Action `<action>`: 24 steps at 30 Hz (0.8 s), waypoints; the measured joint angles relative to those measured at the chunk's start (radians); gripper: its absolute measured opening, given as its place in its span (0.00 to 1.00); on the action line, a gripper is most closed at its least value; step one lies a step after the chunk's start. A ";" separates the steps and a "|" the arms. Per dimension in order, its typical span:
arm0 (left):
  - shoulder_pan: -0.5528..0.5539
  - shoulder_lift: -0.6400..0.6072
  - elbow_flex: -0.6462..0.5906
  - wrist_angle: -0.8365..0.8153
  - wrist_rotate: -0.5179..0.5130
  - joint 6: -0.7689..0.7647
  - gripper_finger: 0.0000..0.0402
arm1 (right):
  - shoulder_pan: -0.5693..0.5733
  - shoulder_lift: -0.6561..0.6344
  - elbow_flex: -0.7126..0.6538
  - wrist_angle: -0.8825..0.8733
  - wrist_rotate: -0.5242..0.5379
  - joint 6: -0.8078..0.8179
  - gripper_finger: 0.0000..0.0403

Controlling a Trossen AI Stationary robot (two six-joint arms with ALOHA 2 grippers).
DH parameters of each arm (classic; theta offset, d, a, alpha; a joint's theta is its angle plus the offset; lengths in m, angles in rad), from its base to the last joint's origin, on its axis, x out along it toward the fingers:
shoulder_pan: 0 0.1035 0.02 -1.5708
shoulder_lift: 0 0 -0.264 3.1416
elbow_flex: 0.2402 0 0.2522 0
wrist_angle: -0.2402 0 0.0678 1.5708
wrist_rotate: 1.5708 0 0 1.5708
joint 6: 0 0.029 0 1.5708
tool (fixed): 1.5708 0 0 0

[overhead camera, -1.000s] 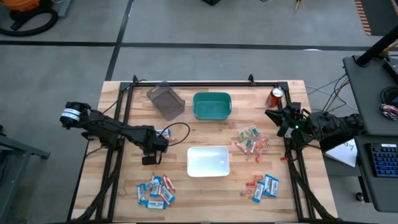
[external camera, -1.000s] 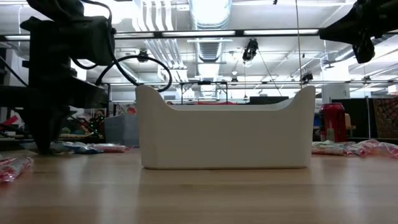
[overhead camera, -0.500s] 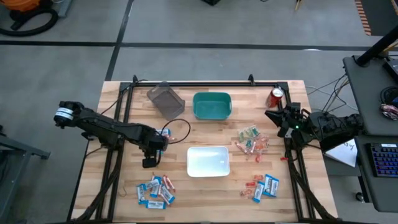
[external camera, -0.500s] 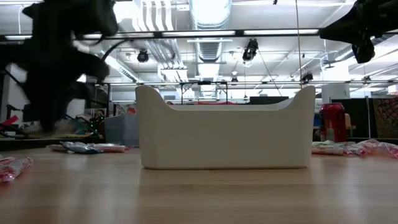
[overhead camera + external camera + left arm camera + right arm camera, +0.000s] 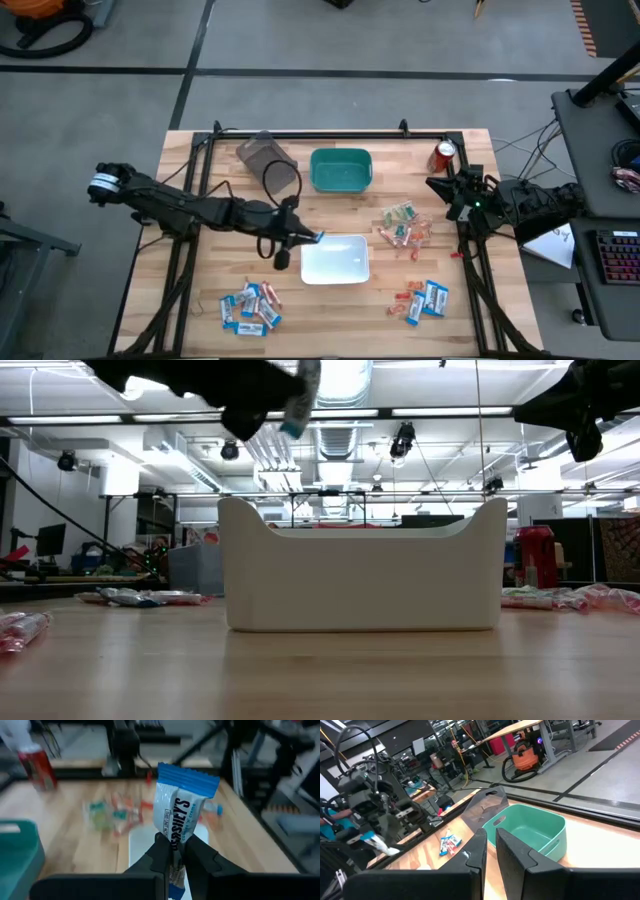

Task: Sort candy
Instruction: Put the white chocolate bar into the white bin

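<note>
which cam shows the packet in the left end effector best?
Left wrist view: the blue-and-white packet fills the frame, pinched low by the left end effector. In the high view it is a small blue speck by the white tray; the low view shows it blurred up top.

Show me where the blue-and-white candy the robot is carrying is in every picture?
High view: the blue-and-white candy is pinched in the left gripper at the white bin's left far corner.
Low view: the candy hangs high above that bin, upper left.
Left wrist view: it fills the middle, between the fingers.
Right wrist view: it is a blurry pale shape at the far left.
Shared landmark: the white bin.
</note>
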 joint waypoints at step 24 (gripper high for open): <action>-0.001 0.204 0.000 -0.028 0.055 -0.175 0.13 | 0.000 0.000 0.002 0.000 0.003 -0.003 0.08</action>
